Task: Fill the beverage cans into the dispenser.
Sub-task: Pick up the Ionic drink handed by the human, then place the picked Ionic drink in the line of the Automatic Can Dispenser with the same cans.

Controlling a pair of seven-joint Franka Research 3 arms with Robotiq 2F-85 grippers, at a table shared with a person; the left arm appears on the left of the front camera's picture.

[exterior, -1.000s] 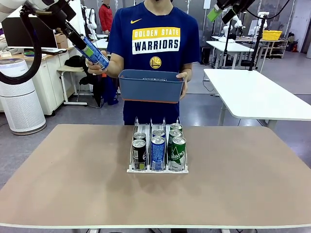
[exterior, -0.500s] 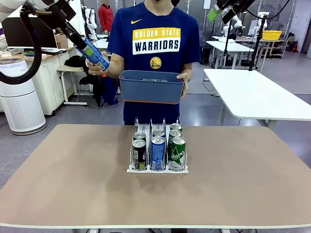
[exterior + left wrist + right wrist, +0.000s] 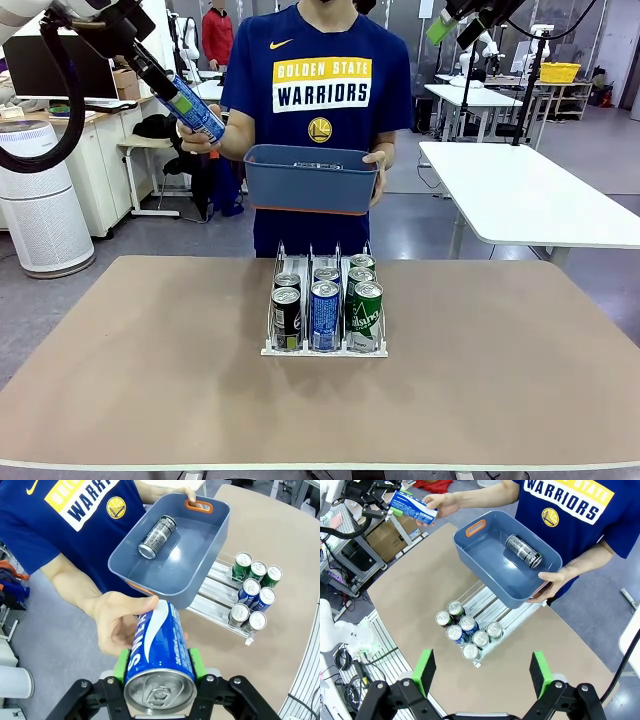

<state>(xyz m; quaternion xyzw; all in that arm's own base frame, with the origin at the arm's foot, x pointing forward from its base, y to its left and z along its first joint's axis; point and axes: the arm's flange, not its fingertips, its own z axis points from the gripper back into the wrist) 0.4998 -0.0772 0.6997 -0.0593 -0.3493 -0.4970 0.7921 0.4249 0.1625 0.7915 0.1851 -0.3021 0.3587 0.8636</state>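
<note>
Now, left fingers point(image 3: 120, 666): clamped hard on the top end of a blue can point(image 3: 157, 642), one green pad on each side of it.
Blue can's spot: up in the air past the desk's point(image 3: 150, 350) far left edge, tilted, with its silver top towards the arm.
Person's hand point(image 3: 117, 625): wrapped around the lower end of that same blue can, so both have hold of it at this instant.
Other hand point(image 3: 378, 160): gripping one end of the tub point(image 3: 310, 185) by its rim.
Tub: blue-grey with an orange handle slot, held off the desk, above and behind the dispenser point(image 3: 270, 350).
Inside the tub: one black can point(image 3: 157, 536) lying on its side on the floor of it.
Dispenser: sitting mid-desk, three narrow lanes side by side.
Left lane: two black cans point(image 3: 286, 318), upright, one behind the other.
Middle lane: two blue cans point(image 3: 324, 315), upright.
Right lane: three green cans point(image 3: 367, 318), upright, silver tops showing.
Right fingers point(image 3: 424, 672): spread wide with nothing between them, hanging high over the desk and looking down on dispenser and tub.
</note>
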